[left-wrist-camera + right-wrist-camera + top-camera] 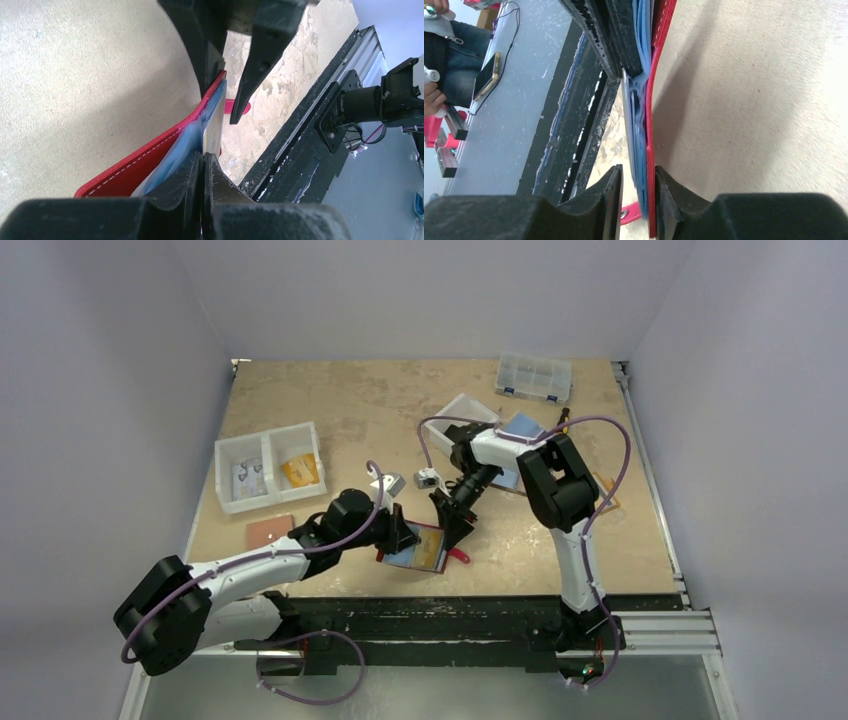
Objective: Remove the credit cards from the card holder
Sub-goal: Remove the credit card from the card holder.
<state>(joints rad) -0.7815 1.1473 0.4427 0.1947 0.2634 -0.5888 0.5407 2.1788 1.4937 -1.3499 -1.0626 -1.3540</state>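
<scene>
Near the table's (560,550) front edge the dark red card holder (420,548) stands open between both arms, the left gripper (204,165) pinched on what seems a pale card edge, the right gripper (639,192) open around cover and blue sleeves.

The card holder (420,548) lies between the left gripper (400,537) and the right gripper (452,532), each touching an opposite edge.
</scene>
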